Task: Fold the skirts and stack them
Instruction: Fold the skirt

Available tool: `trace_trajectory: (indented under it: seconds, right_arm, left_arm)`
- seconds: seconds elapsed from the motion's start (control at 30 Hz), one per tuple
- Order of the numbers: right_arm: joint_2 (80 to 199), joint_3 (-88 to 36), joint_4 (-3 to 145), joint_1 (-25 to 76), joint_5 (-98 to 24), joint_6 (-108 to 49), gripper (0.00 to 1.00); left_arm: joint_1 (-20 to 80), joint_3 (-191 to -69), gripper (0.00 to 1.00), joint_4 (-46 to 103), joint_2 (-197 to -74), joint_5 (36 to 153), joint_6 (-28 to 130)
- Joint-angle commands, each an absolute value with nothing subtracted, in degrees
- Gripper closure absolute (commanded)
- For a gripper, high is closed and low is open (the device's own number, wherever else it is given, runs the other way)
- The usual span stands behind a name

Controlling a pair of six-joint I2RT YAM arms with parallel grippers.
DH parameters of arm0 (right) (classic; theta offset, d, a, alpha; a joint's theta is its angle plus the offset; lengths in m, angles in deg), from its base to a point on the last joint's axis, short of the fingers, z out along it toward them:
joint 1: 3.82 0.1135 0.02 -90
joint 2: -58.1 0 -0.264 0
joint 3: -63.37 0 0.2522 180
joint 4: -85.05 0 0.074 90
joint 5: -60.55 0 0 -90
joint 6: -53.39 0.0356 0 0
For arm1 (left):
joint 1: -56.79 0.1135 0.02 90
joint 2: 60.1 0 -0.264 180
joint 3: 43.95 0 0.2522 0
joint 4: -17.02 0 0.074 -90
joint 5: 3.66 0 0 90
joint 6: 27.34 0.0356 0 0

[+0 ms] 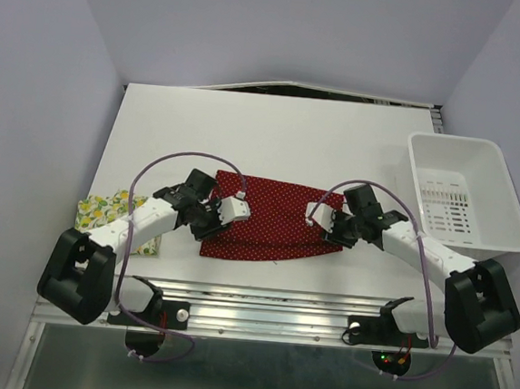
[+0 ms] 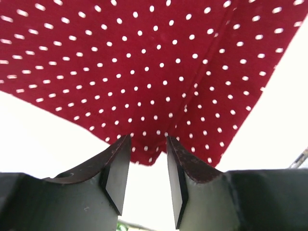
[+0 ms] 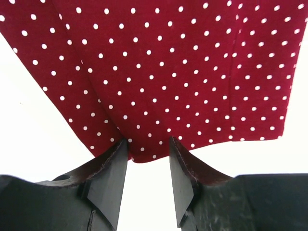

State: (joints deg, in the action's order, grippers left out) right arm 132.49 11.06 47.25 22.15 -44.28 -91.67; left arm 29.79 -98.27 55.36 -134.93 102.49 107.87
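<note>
Closest to you, the dark left fingers (image 2: 118, 175) stand parted, with the near left corner of the dark red cotton skirt with small white polka dots (image 2: 154, 62) lying just at their tips, not pinched. The dark right fingers (image 3: 108, 183) are likewise apart at the near right corner. That skirt lies flat in the middle of the white tabletop (image 1: 274, 132), and you can see a fold in it, so its folding looks under way. The pale skirt printed with yellow lemons and green leaves (image 1: 102, 208) sits at the near left, partly under the left arm; you cannot tell whether it is folded. The two skirts are well apart, so stacking is still left to do.
</note>
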Motion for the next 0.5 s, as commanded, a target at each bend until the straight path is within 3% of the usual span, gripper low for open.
trace_trajectory:
  seconds: [0.0,0.2,0.47]
  right_arm:
    - [130.6,12.5,48.4,23.4,-44.6,-93.6,0.55]
    - [132.5,13.8,51.2,24.7,-42.5,-94.5,0.6]
    - [132.1,15.0,51.7,25.7,-40.4,-96.1,0.6]
  left_arm:
    - [29.5,-98.0,0.53,58.1,-129.4,103.9,109.7]
    - [29.4,-97.8,0.53,57.9,-131.6,103.1,110.7]
    - [28.4,-98.0,0.52,57.8,-134.0,101.7,112.6]
